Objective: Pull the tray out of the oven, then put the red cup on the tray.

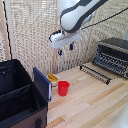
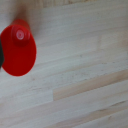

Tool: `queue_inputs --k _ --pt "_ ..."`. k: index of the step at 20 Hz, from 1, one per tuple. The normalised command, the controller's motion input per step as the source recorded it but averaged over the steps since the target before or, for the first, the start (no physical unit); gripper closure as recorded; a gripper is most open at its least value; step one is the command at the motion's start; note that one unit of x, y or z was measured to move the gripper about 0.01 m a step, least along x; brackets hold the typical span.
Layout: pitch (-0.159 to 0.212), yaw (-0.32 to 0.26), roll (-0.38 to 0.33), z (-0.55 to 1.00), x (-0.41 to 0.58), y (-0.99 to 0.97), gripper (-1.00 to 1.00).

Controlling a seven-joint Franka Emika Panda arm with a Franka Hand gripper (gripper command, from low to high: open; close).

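The black fabric box (image 1: pixel 17 95) is sitting nearest. At its two o'clock the red cup (image 1: pixel 63 88) is standing upright on the wooden table (image 1: pixel 95 105). Farther, the gripper (image 1: pixel 65 49) is hanging spread and empty. The tray (image 1: pixel 96 73) is lying before the oven (image 1: pixel 113 55).

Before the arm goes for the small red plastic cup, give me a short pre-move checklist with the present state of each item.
1. Dark metal bar tray pulled out in front of the black toaster oven: ok.
2. Small red plastic cup upright on the wooden table: ok.
3. Cup not yet on the tray: ok, still to do.
4. Gripper empty, above the table: ok.
5. Fingers open wide enough for the cup: cannot tell.
6. Yellow item and black fabric box close to the cup: not ok, tight approach.
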Motion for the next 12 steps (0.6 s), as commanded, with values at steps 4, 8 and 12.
queue_inputs --k 4,8,12 --pt "-0.066 0.151 -0.293 0.0 -0.019 -0.3 -1.0" --pt "-0.067 0.126 -0.298 0.0 0.0 -0.32 -1.0" --pt "-0.048 0.09 -0.323 0.01 -0.003 -0.32 -1.0"
